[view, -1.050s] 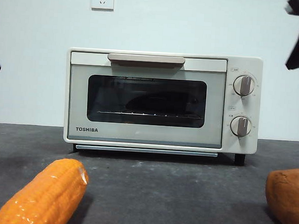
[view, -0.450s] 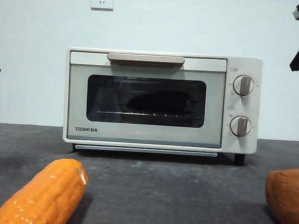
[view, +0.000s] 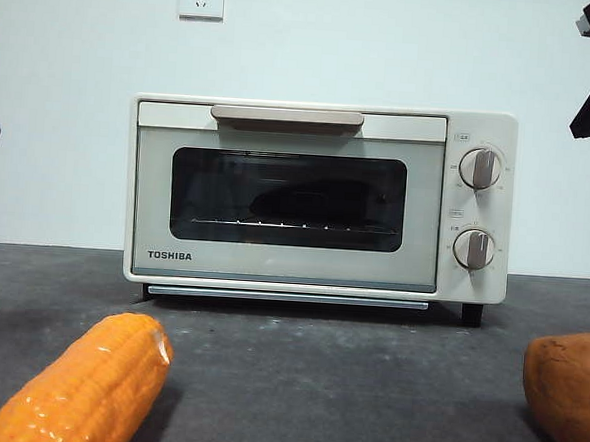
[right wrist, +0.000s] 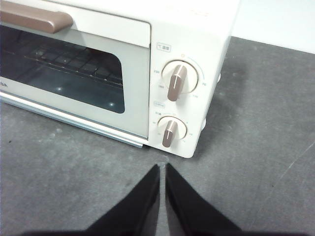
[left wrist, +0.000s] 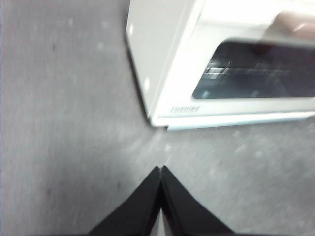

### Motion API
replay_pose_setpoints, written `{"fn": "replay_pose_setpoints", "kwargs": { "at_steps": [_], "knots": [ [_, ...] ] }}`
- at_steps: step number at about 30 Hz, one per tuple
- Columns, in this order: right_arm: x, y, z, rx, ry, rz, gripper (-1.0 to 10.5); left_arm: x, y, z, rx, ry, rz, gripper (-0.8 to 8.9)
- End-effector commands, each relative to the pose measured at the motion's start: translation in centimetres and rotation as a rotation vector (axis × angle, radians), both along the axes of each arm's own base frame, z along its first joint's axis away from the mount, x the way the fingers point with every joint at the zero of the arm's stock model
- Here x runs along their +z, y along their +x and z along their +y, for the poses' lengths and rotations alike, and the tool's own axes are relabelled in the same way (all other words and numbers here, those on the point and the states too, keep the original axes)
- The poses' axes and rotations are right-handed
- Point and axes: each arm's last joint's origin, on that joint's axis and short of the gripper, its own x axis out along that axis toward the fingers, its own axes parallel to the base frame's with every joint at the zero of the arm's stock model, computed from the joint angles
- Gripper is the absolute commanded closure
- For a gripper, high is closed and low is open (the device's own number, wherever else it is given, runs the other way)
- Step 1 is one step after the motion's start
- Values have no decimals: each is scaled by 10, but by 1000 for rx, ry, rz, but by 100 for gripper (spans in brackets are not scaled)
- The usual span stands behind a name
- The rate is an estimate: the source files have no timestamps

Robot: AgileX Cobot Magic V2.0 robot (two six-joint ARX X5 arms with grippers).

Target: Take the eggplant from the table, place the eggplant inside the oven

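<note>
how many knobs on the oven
2. The upper knob and the lower knob sit one above the other on the oven front's right side, beside the glass door.

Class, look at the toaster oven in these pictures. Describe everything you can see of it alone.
The oven is a cream-white, boxy Toshiba toaster oven standing upright on the dark grey table, facing the front camera. Its dark glass door is shut, with a beige bar handle along the top. Two grey knobs sit one above the other on its right panel. Behind the glass a wire rack carries a dark elongated shape. Neither gripper touches it.
</note>
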Motion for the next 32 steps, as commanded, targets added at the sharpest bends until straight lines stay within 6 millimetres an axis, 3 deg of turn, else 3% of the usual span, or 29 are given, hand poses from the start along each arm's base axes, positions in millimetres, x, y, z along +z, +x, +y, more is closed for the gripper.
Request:
{"fn": "replay_pose_setpoints", "kwargs": {
  "at_steps": [1,6,10,20,32],
  "knots": [
    [2,0,1,-2,14,-8,942,13,-11,2,-3,-16,-91,808],
    [2,0,1,-2,14,-8,942,35,-44,10,-25,51,-338,808],
    [2,0,1,-2,14,-8,942,31,-63,17,-8,132,-467,808],
    [2,0,1,-2,14,-8,942,-42,-62,29,134,196,-371,808],
    [2,0,1,-2,14,-8,942,-85,-59,29,128,204,-302,808]
  ]
}}
